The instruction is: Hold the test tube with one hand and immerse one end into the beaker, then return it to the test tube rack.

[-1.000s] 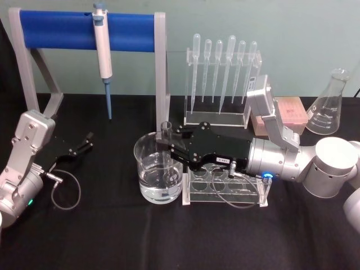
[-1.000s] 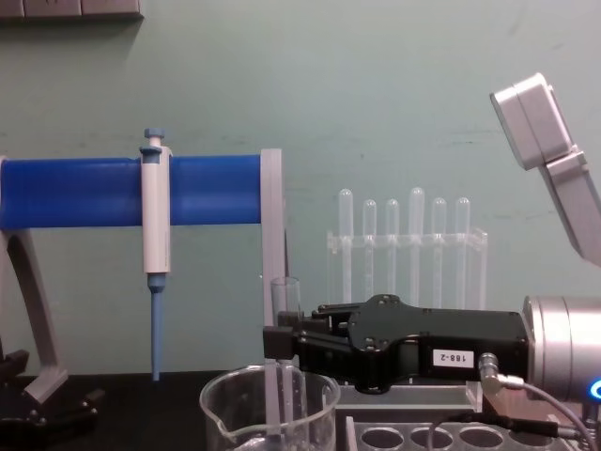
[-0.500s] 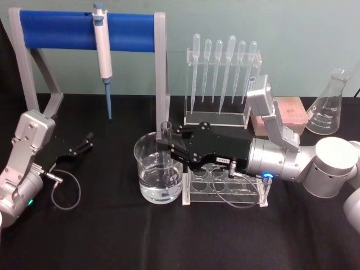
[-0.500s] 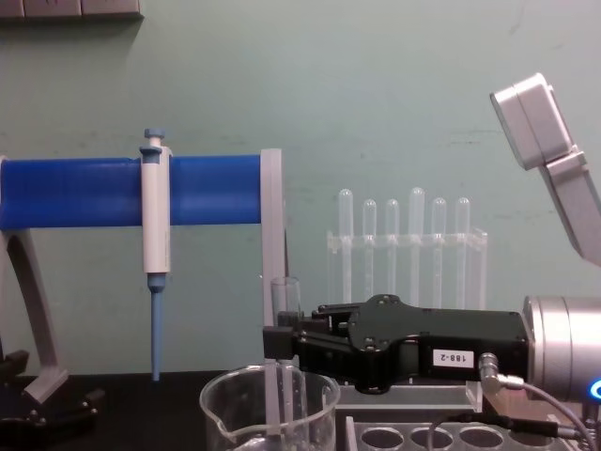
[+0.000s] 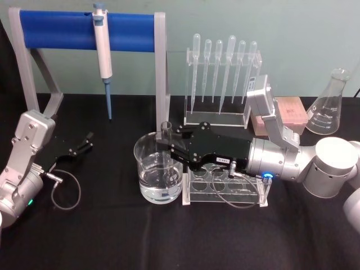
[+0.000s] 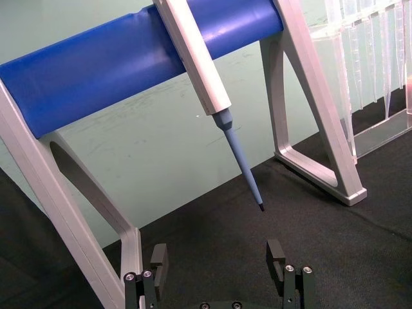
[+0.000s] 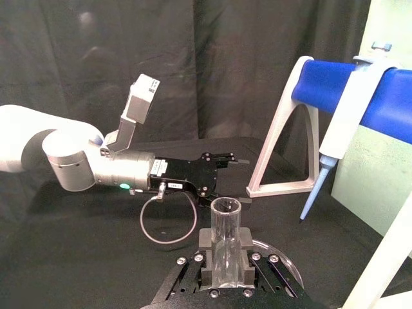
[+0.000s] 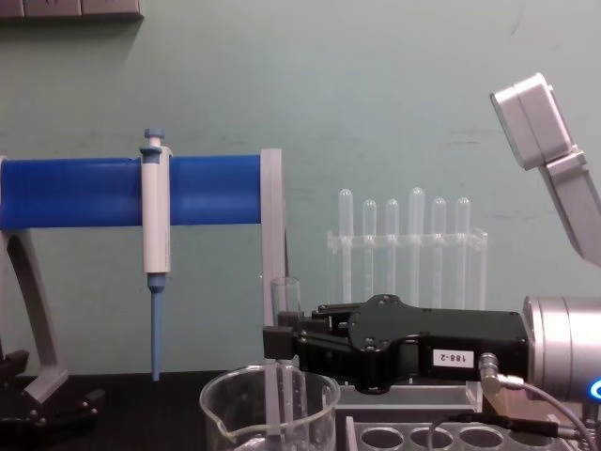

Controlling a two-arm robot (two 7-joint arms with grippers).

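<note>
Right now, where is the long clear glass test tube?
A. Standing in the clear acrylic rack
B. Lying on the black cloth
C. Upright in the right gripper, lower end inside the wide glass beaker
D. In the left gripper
C: the black right gripper clamps the long clear glass test tube upright, its lower end down inside the wide clear glass beaker; the left gripper sits open, apart.

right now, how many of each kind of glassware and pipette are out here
test tube: 1 (held by the right gripper, lower end in the beaker)
beaker: 1
conical flask: 1
plastic pipettes: 6
micropipette: 1
total: 10
</note>
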